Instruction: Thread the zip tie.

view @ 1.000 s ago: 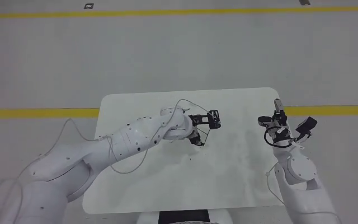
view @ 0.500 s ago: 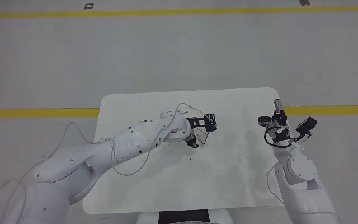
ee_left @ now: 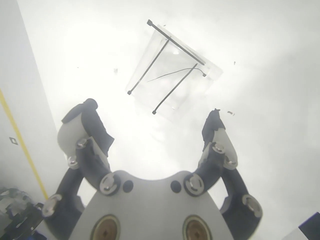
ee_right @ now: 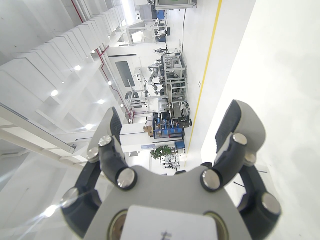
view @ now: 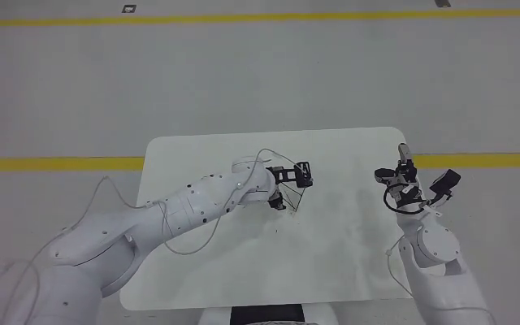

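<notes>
White table point(view: 203, 162) sits in the middle of the top view, and a yellow floor line point(view: 73, 163) passes beneath it. Near the table's centre lies a clear tray point(ee_left: 147, 61) with four black zip ties point(ee_left: 149, 67) in it. The longest tie point(ee_left: 176, 43) lies along one side of the tray. Two shorter ones run away from it, roughly parallel and apart, one meeting it at its tip. A thin tie point(ee_left: 172, 72), curved, crosses the other of the shorter pair. All four lie loose and unlooped. The left gripper point(ee_left: 152, 107) hangs above the table near the tray, its claw spread wide with nothing between the pads. The right gripper point(ee_right: 173, 108) is at the table's right edge, well apart from the tray. It points out into the room, its claw also spread and bare.
</notes>
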You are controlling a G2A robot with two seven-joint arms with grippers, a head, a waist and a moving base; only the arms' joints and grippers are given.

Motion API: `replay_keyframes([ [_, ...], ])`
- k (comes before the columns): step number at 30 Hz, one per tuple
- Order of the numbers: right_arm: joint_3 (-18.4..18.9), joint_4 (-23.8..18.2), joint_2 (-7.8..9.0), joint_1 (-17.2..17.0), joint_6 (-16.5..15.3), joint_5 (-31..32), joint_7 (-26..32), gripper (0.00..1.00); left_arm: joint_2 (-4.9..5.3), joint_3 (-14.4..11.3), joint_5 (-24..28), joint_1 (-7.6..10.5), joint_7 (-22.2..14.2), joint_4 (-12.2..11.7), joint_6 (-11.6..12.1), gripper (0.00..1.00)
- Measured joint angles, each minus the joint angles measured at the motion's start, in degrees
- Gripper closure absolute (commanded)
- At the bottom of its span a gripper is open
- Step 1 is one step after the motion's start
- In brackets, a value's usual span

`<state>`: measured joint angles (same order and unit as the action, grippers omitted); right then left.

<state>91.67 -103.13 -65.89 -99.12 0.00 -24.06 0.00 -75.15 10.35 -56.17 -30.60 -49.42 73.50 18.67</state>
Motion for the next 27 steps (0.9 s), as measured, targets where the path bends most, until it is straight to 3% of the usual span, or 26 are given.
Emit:
replay_keyframes([
  [1, 0.0, 0.0, 0.0, 0.0, 0.0, 0.0, 0.0, 0.0, -0.04, 0.12, -0.27, -0.06, 0.02, -0.03, -0.01, 0.3],
  [3, 0.0, 0.0, 0.0, 0.0, 0.0, 0.0, 0.0, 0.0, -0.16, 0.37, -0.78, -0.15, -0.04, -0.09, 0.1, 0.52],
  [5, 0.0, 0.0, 0.0, 0.0, 0.0, 0.0, 0.0, 0.0, -0.31, 0.63, -1.19, -0.3, 0.16, -0.12, 0.15, 0.6],
  [12, 0.0, 0.0, 0.0, 0.0, 0.0, 0.0, 0.0, 0.0, -1.03, 0.9, -2.88, -0.78, 0.71, -0.85, 0.81, 0.61],
  [19, 0.0, 0.0, 0.0, 0.0, 0.0, 0.0, 0.0, 0.0, -2.24, -0.63, -4.77, -0.65, 1.57, -1.35, 0.81, 0.6],
  [27, 0.0, 0.0, 0.0, 0.0, 0.0, 0.0, 0.0, 0.0, -4.08, -0.61, -8.05, -2.7, -0.95, -1.4, 0.81, 0.61],
])
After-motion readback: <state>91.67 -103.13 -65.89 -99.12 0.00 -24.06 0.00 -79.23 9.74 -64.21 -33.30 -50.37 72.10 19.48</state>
